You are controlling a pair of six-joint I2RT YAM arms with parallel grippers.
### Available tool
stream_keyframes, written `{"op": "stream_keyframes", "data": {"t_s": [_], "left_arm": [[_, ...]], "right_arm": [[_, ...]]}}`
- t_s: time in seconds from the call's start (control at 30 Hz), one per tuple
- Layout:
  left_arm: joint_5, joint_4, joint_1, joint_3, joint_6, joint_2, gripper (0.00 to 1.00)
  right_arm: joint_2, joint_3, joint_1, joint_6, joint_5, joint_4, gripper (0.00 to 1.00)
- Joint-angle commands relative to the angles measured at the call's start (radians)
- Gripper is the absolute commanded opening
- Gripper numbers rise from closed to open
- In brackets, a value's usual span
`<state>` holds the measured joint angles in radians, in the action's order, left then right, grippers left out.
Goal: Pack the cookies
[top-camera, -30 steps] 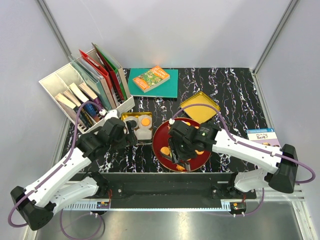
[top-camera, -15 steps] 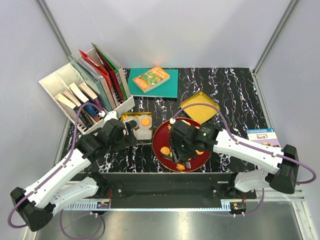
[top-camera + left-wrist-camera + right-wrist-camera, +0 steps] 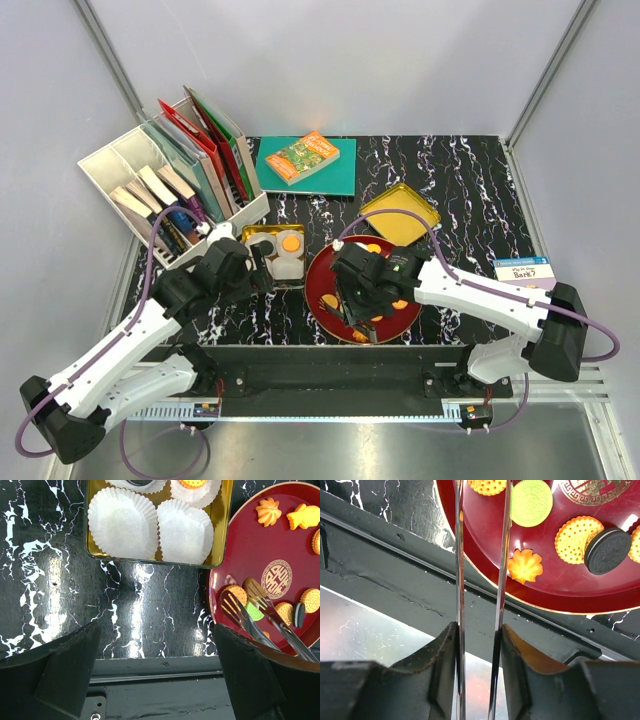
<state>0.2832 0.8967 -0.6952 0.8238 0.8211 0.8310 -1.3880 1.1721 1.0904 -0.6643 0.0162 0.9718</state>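
My right hand (image 3: 479, 645) is clamped on the tongs (image 3: 458, 555), whose tips point ahead and to the left, at the round yellow cookie by the plate's left edge. My left hand (image 3: 157, 670) is wide open and empty, near the tin (image 3: 95, 555).

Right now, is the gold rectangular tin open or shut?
Open: no lid covers the gold rectangular tin; its white paper cups show.

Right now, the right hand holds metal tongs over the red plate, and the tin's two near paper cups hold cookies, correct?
No. The left wrist view shows the two near paper cups in the tin empty. The right hand does hold metal tongs over the red plate.
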Motion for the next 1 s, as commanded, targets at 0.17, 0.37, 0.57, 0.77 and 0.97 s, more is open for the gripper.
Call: {"op": "stream_keyframes", "data": {"t_s": [0.17,0.37,0.57,0.77,0.97], "left_arm": [[-0.009,-0.022,0.000,0.005,0.001,-0.010,0.99],[-0.003,-0.022,0.002,0.012,-0.002,-0.012,0.99],[0.017,-0.012,0.000,0.029,-0.004,-0.026,0.99],[0.097,0.037,0.000,0.078,-0.002,-0.075,0.99],[0.116,0.077,0.000,0.072,0.018,-0.115,0.99]], "right_arm": [[0.020,0.093,0.005,0.014,0.042,0.041,0.34],[0.006,0.265,0.002,0.041,0.116,0.129,0.34],[-0.042,0.397,0.005,0.087,0.140,0.166,0.33],[-0.155,0.506,0.003,0.161,0.133,0.145,0.34],[-0.284,0.598,0.003,0.227,0.113,0.105,0.33]]}}
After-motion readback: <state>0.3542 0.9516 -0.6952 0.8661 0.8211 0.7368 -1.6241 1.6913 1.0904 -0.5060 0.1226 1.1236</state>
